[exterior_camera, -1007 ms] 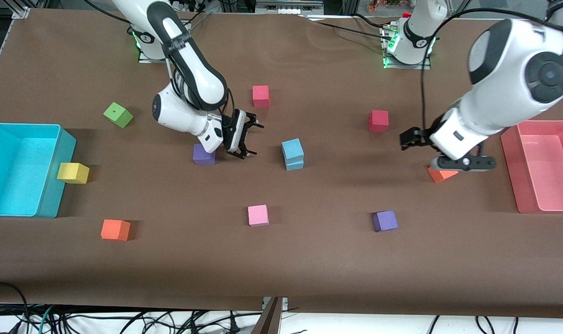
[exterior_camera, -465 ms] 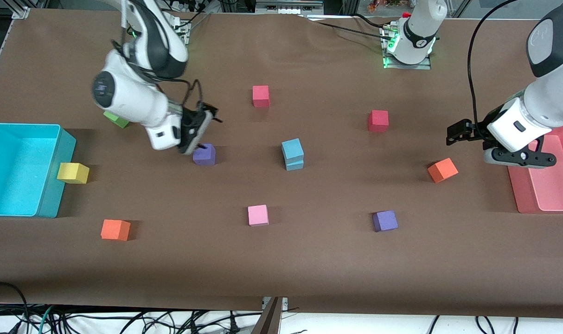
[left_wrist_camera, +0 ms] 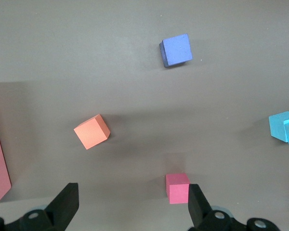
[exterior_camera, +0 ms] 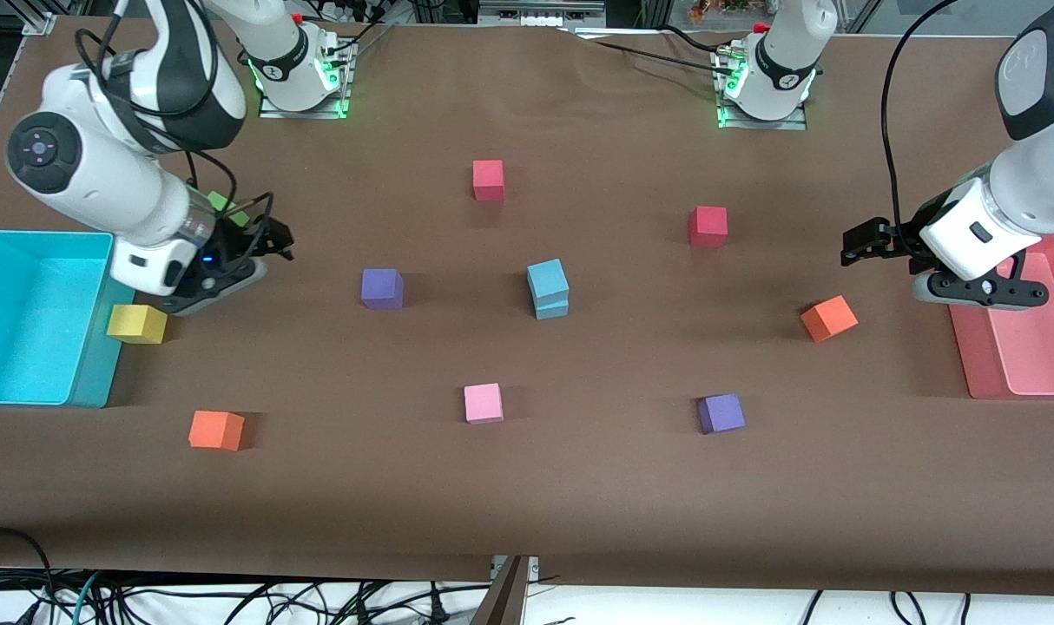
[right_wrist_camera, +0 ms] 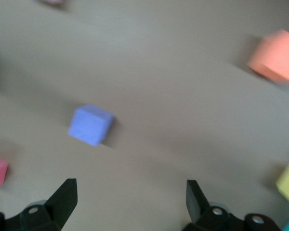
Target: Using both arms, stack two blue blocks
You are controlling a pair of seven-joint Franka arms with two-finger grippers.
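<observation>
The two light blue blocks (exterior_camera: 548,291) stand stacked, one on the other, at the middle of the table; they also show at the edge of the left wrist view (left_wrist_camera: 284,127). My right gripper (exterior_camera: 271,239) is open and empty, high over the table near the turquoise bin (exterior_camera: 23,382); its wrist view (right_wrist_camera: 130,199) shows bare table between the jaws. My left gripper (exterior_camera: 861,243) is open and empty, over the table beside the pink bin (exterior_camera: 970,347); in its wrist view (left_wrist_camera: 132,207) a red cube (left_wrist_camera: 177,187) lies near one finger.
Loose cubes lie around the stack: purple (exterior_camera: 382,288), pink (exterior_camera: 483,403), purple (exterior_camera: 721,413), orange (exterior_camera: 828,318), red (exterior_camera: 708,226), red (exterior_camera: 488,180), orange (exterior_camera: 216,430). A yellow cube (exterior_camera: 136,323) touches the turquoise bin. A green cube (exterior_camera: 223,204) is partly hidden by the right arm.
My right arm has drawn back from beside the purple cube toward the turquoise bin. My left arm moved off the orange cube toward the pink bin, then stayed. The blue stack has not moved.
</observation>
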